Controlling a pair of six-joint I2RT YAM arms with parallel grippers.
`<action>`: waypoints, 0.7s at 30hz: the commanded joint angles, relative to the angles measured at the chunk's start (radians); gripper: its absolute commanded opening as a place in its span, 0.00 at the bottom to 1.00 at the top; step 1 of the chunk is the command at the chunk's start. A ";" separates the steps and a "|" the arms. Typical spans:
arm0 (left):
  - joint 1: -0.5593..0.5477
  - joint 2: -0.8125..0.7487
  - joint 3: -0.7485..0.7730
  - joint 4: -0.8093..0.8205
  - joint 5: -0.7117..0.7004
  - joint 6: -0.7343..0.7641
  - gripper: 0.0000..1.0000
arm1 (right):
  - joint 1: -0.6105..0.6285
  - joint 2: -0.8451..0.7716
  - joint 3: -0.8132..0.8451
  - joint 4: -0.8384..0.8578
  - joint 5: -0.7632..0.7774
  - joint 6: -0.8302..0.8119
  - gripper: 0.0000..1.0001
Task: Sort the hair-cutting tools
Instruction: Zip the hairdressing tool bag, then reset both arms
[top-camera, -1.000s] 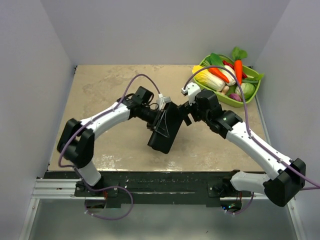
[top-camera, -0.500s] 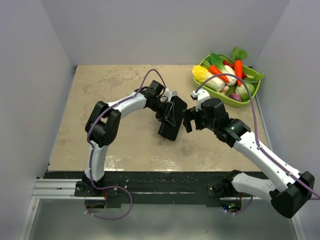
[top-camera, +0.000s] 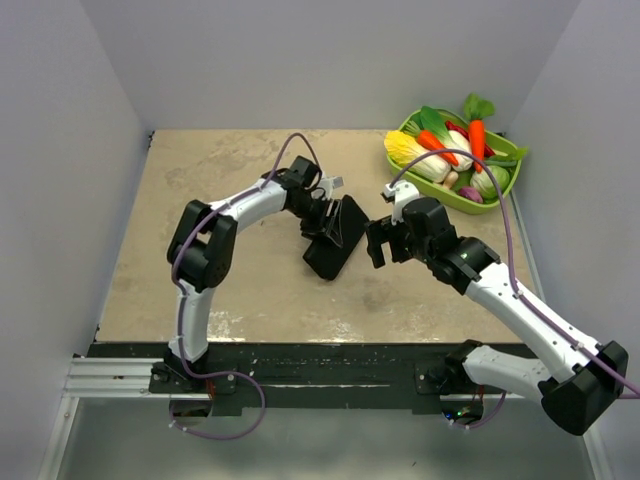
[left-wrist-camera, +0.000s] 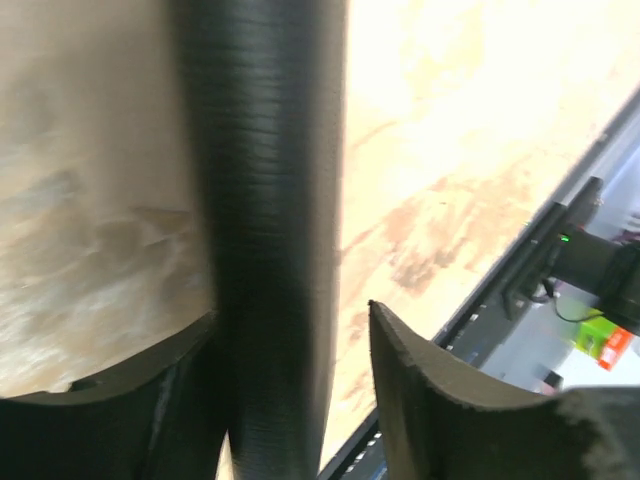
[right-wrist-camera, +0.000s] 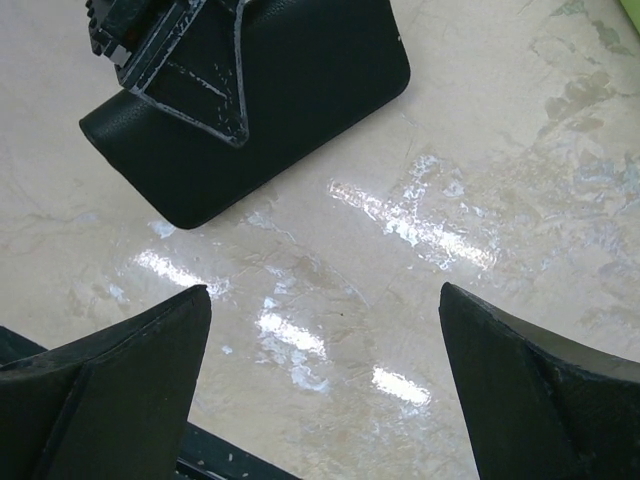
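Observation:
The hair-cutting tools are out of view. A flat black folding case (top-camera: 338, 252) lies tilted at mid-table. My left gripper (top-camera: 328, 220) straddles its far edge. In the left wrist view the case (left-wrist-camera: 265, 150) runs between the fingers of the left gripper (left-wrist-camera: 290, 315), and a strip of table shows between it and the right finger (left-wrist-camera: 430, 400), so the jaws are open. My right gripper (top-camera: 376, 243) hovers just right of the case. In its own view the right gripper (right-wrist-camera: 325, 330) is wide open over bare table, with the case (right-wrist-camera: 300, 90) ahead.
A green basket (top-camera: 452, 201) of toy vegetables stands at the back right corner. Grey walls close in the table on the left, back and right. The black rail (top-camera: 300, 360) carrying the arm bases runs along the near edge.
The left arm has carried the case away from the camera and toward the table's middle, and its jaws have widened off the case. The right gripper has shifted slightly toward the near edge and stayed open.

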 joint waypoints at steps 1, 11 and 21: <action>0.028 -0.099 0.049 -0.046 -0.116 0.042 0.60 | 0.000 0.008 0.007 0.013 0.033 0.040 0.98; 0.061 -0.285 0.209 -0.224 -0.572 0.080 1.00 | 0.002 0.149 0.139 -0.022 -0.016 0.117 0.98; 0.108 -0.656 0.025 0.013 -0.846 0.048 1.00 | 0.000 0.257 0.361 -0.017 0.137 0.154 0.98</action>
